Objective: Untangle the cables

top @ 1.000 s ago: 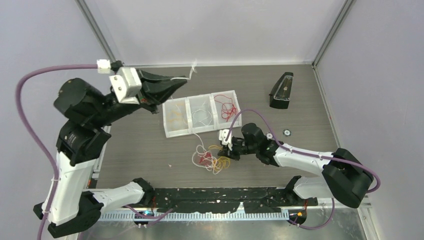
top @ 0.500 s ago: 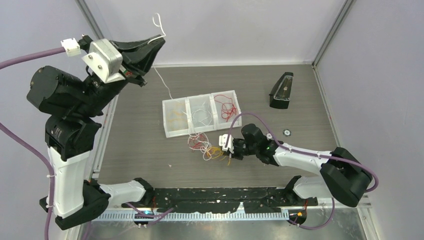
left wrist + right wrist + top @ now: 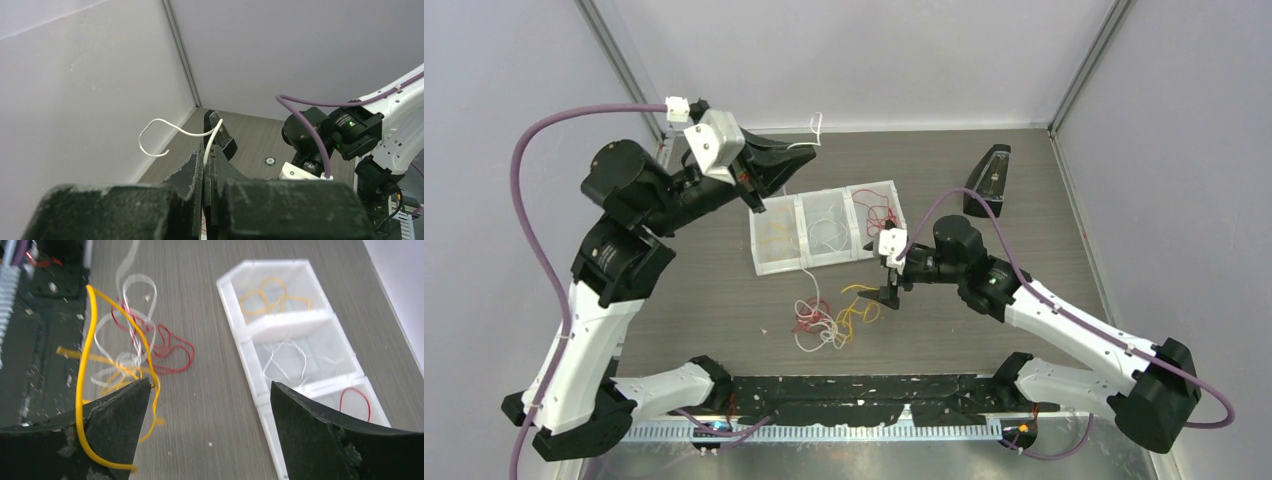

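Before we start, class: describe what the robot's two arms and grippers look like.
The left arm and right arm have white shells between bulky black joints. A thick purple hose loops along each. The left gripper and right gripper each carry two matte black, wedge-shaped fingers.

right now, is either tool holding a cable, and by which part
Left tool: shut on a white cable near one end, the tip curling free. Right tool: open, holding nothing; a yellow cable only hangs against it.
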{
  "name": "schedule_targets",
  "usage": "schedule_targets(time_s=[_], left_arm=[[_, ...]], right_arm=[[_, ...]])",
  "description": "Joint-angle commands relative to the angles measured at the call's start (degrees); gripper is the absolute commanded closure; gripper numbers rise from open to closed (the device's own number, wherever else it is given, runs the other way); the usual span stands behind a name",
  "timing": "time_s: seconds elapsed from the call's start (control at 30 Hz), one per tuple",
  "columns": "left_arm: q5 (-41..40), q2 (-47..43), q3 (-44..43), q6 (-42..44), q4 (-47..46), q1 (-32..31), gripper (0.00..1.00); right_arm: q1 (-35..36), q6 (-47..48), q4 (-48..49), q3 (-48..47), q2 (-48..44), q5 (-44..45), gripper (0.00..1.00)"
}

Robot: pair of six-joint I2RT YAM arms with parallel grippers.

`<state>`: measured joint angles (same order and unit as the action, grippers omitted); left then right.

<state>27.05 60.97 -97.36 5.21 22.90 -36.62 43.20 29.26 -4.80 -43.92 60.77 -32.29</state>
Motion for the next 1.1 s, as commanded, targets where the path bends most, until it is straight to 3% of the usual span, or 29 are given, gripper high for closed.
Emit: schedule_targets(time_s=[0.0, 0.33, 0.43, 0.5, 0.53, 0.6, 0.7, 0.77, 1.07], left_arm=[[1.58, 0.61, -2.24, -3.15, -4.32, 0.18, 1.0], [2.75, 1.55, -2.86, -4.87, -5.77, 0.21, 1.0], [3.09, 2.0, -3.07, -9.18, -8.84, 0.23, 1.0], [3.74, 2.49, -3.64, -11.46, -10.91, 0.17, 1.0], [3.68, 2.64, -4.15, -12.29, -11.49, 0.18, 1.0], [2.82, 2.94, -5.62, -12.84, -11.37, 0.23, 1.0], [1.47, 3.17, -8.3, -12.94, -10.6, 0.68, 1.0], [0.58, 3.22, -10.29, -12.87, -10.13, 1.16, 1.0], [-5.69, 7.57, -28.89, -8.76, -7.44, 2.3, 1.0]], right_arm=[[3.4, -9.72, 9.75, -2.71, -0.01, -3.83, 0.04], [11.99, -13.19, 19.12, -7.55, 11.94, -5.46, 0.05], [13.91, -12.16, 28.21, -4.72, 16.68, -1.93, 0.01], [14.57, -11.78, 36.29, -1.23, 20.73, 0.44, 0.16], [14.79, -10.45, 38.69, 1.06, 23.26, 0.46, 0.32], [15.36, -7.32, 43.53, 3.17, 26.81, 0.84, 0.51], [15.52, -4.35, 44.6, 2.67, 30.65, 1.37, 0.59], [15.51, -2.42, 43.7, 1.85, 32.82, 1.72, 0.7], [15.48, 11.46, 34.02, 3.75, 34.95, 2.66, 0.82]])
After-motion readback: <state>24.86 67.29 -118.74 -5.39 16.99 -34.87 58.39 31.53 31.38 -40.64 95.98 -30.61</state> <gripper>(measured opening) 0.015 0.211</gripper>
